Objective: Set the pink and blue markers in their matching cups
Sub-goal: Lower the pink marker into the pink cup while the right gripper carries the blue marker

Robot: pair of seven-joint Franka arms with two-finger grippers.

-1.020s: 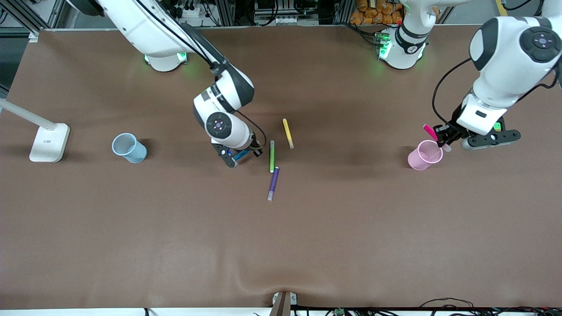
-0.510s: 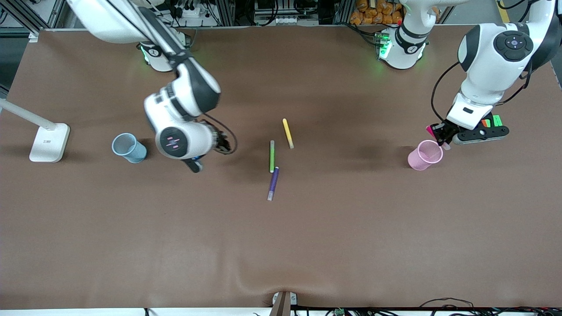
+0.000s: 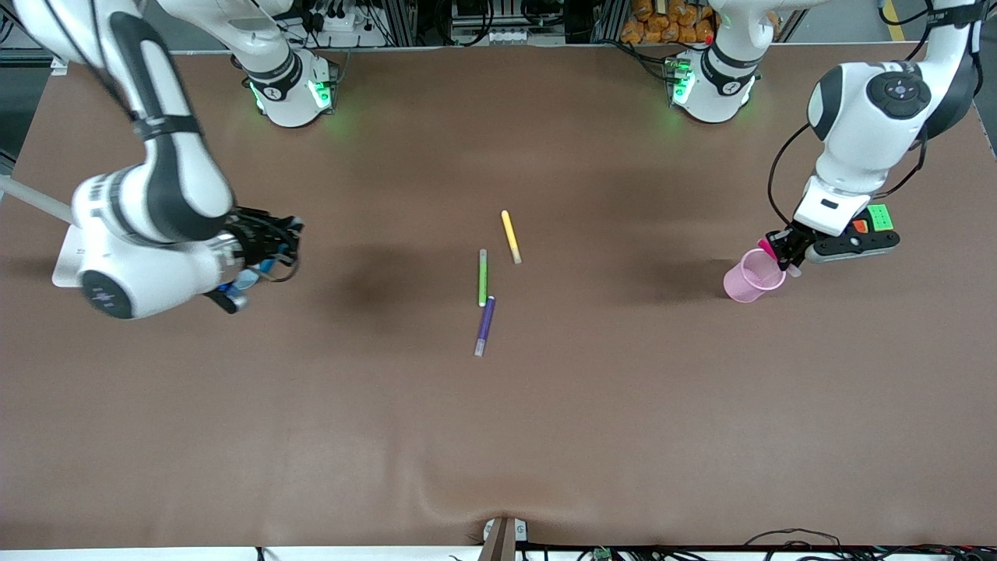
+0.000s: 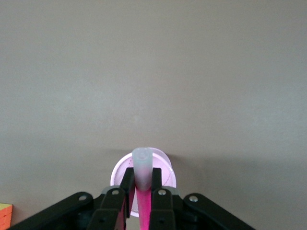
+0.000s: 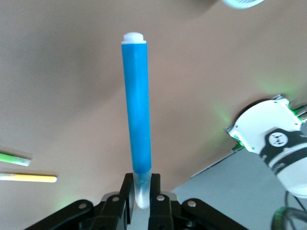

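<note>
Nearest the front camera: purple marker (image 3: 484,326), then green marker (image 3: 482,277) touching its upper end, then yellow marker (image 3: 510,236) just beside that, all flat mid-table.

Right gripper (image 3: 234,292) is up in the air at the right arm's end of the table, over the spot where the blue cup sits; front view hides the cup under the wrist, only a sliver of pale blue shows. Right wrist view fills the gap: fingers clamped on the pale end of the blue marker (image 5: 136,106), cup rim (image 5: 243,3) just visible at frame edge.

Left gripper (image 3: 785,251) hangs over the pink cup (image 3: 749,277) at the left arm's end. Front view shows only a bit of the pink marker (image 3: 766,247); left wrist view shows it pinched between the fingers, pale tip aimed at the cup mouth (image 4: 164,168)

White lamp base (image 3: 72,261) sits beside the right arm's wrist
</note>
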